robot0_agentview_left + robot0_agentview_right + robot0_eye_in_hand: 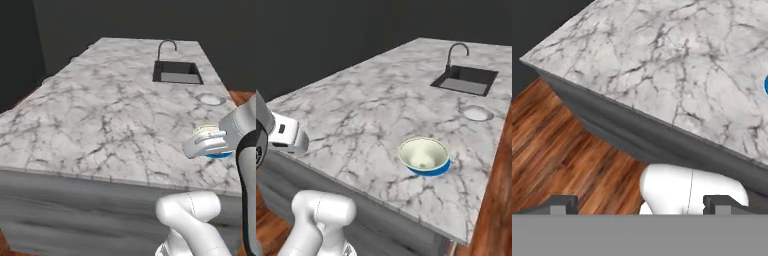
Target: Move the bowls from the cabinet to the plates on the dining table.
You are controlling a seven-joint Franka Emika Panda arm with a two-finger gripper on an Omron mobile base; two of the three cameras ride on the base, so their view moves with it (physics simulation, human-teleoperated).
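The desk [356, 115], a broad white marble top with grey veins on a dark grey base, spreads across both base views, with dark walls behind it. Wooden floor [557, 145] with reddish-brown planks runs along its near edge and past its right side. At the far end a dark sink [465, 80] is sunk into the top, a curved tap [456, 50] rising at its back edge. Between the sink and the near edge, toward the right side, a cream-white bowl [423, 155] stands upright on a blue disc [431, 171] that shows below its rim; in the left base view the arm covers most of both. Beyond the bowl, well apart from it, a small pale plate [476, 114] lies flat just in front of the sink. The marble around them is bare. The gripper [642, 205] hangs off the near edge, over the floor, its two dark tips spread wide with nothing between them.
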